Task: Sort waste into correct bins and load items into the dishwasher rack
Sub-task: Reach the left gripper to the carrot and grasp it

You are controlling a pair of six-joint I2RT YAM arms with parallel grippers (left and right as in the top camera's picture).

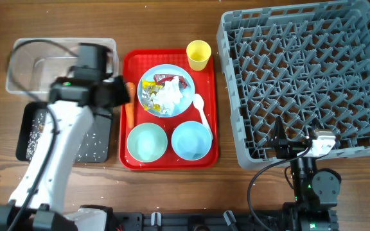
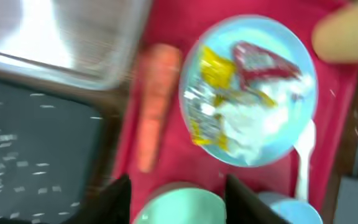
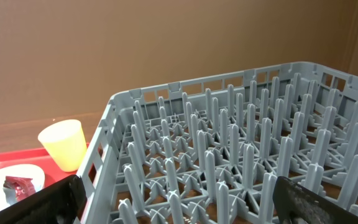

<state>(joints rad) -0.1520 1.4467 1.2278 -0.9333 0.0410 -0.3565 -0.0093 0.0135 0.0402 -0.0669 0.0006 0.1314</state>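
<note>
Hovering left gripper [image 2: 178,182] part-open, empty; right gripper [image 3: 179,200] wide, empty. Rice [image 1: 38,127] binned (black tray [image 1: 22,142], lower left); carrot [image 1: 129,114], wrappers [image 1: 154,87] remain; rack [image 1: 231,96] bare.

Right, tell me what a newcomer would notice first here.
The large grey dishwasher rack fills the right side, empty. In the middle, a bright red tray carries a light-blue plate heaped with wrappers and tissue, with an orange carrot lying along the tray's left edge.
</note>
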